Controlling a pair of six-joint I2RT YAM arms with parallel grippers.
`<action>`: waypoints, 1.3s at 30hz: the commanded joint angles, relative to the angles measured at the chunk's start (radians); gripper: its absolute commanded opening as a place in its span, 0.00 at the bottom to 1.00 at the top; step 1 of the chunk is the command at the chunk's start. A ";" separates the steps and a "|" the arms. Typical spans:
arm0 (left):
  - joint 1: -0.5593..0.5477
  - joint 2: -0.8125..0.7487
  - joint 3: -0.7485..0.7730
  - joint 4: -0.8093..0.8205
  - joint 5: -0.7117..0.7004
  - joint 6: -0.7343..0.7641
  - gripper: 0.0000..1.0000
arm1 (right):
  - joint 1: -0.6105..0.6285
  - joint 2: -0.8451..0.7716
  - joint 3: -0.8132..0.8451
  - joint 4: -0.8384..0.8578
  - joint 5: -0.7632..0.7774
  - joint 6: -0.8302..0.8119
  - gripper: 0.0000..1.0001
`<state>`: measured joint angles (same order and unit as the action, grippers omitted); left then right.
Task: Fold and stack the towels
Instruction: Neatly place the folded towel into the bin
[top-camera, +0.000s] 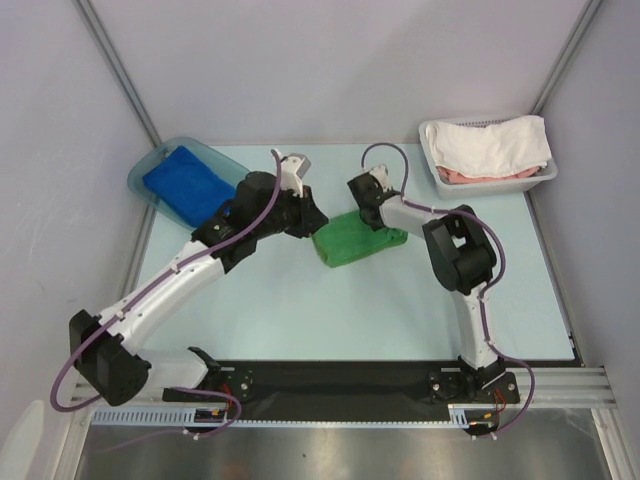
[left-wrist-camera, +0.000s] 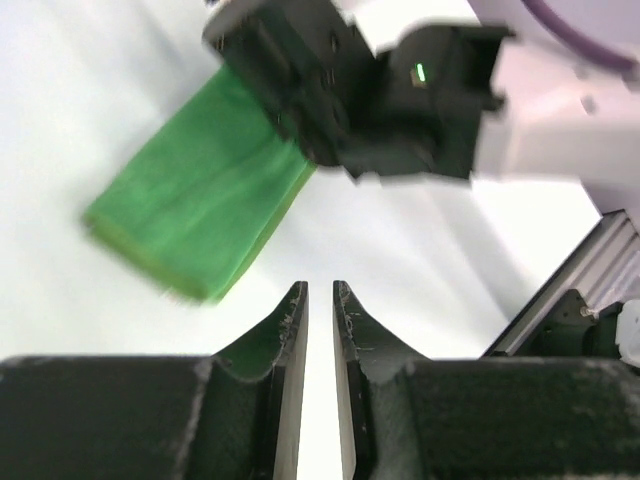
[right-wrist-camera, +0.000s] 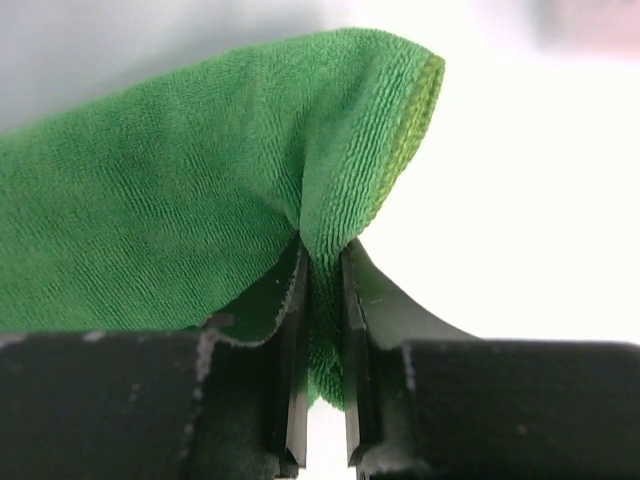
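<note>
Right hand (right-wrist-camera: 322, 262) is pinching the folded green terry towel's (right-wrist-camera: 150, 200) end. Left hand (left-wrist-camera: 320, 296), narrow and apparently empty, is hovering nearby.

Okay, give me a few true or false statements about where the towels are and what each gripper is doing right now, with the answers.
1. The right gripper is pinching an edge of the green towel. True.
2. The blue towel lies in the white basket. False: it lies in the clear tray at the far left.
3. The left gripper holds the green towel. False: nothing is between its jaws, and the towel lies apart from it.
4. The white basket holds a white cloth. True.
</note>
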<state>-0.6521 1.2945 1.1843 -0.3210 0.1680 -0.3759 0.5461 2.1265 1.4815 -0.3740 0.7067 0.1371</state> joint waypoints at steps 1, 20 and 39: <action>0.028 -0.072 -0.025 -0.070 -0.018 0.078 0.20 | -0.086 0.075 0.186 0.020 0.185 -0.210 0.00; 0.072 -0.101 -0.087 -0.113 0.088 0.158 0.20 | -0.218 0.374 0.943 0.173 0.234 -0.751 0.00; 0.092 -0.100 -0.121 -0.090 0.117 0.181 0.20 | -0.492 0.256 0.933 0.093 -0.136 -0.522 0.00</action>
<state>-0.5724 1.2079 1.0626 -0.4362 0.2531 -0.2230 0.0856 2.4969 2.4031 -0.2832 0.6537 -0.4496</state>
